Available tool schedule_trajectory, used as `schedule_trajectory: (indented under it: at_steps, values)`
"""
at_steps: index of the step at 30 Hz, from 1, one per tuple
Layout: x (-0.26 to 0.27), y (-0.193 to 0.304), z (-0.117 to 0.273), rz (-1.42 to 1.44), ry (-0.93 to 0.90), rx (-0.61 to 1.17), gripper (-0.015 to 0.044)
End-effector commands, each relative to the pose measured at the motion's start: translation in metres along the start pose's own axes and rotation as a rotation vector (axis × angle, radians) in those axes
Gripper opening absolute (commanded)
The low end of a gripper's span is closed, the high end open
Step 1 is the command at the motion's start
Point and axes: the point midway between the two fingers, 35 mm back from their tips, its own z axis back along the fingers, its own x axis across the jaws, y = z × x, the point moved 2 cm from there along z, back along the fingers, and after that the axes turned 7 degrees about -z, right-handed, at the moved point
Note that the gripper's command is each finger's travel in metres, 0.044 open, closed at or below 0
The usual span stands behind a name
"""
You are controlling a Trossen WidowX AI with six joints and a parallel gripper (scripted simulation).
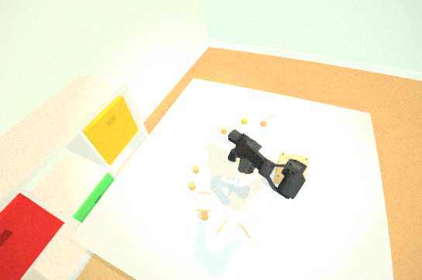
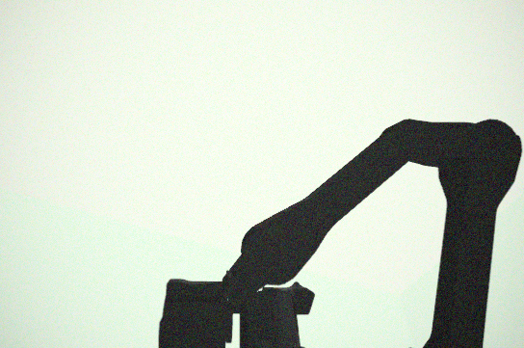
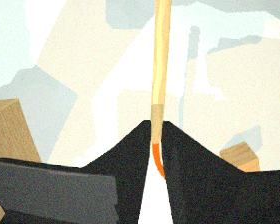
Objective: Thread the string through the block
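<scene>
My arm [image 1: 252,153] [image 2: 356,186] bends out over the bench [image 1: 330,130], and here comes the business end: my tool [image 3: 155,127], clenched on the stick [image 3: 162,55] right by its tail. Orange string [image 3: 157,157] runs from that tail back between the fingers, so this is the tethered one! Gripping at the string end leaves the long front part sticking out ahead, and that, I'd say, is just what a hole wants.

Now the wooden block: a big wooden piece [image 3: 8,127] stands at the left of the wrist view, beside my finger, and it may well be the block, but I can't see a hole in it. A smaller wooden piece [image 3: 241,155] lies on the other side. Loose sticks [image 1: 222,226] are scattered well apart, decoys to leave alone. Threading is not done; next I'd line the tip up, watching for string snagging.
</scene>
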Motion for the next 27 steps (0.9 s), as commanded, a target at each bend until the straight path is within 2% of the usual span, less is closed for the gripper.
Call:
schedule_trajectory:
  at_steps: [1, 27]
  values:
    - [0.000, 0.000, 0.000, 0.000, 0.000, 0.000, 0.0000]
    - [-0.028, 0.011, 0.007, -0.547, -0.012, 0.038, 0.0000]
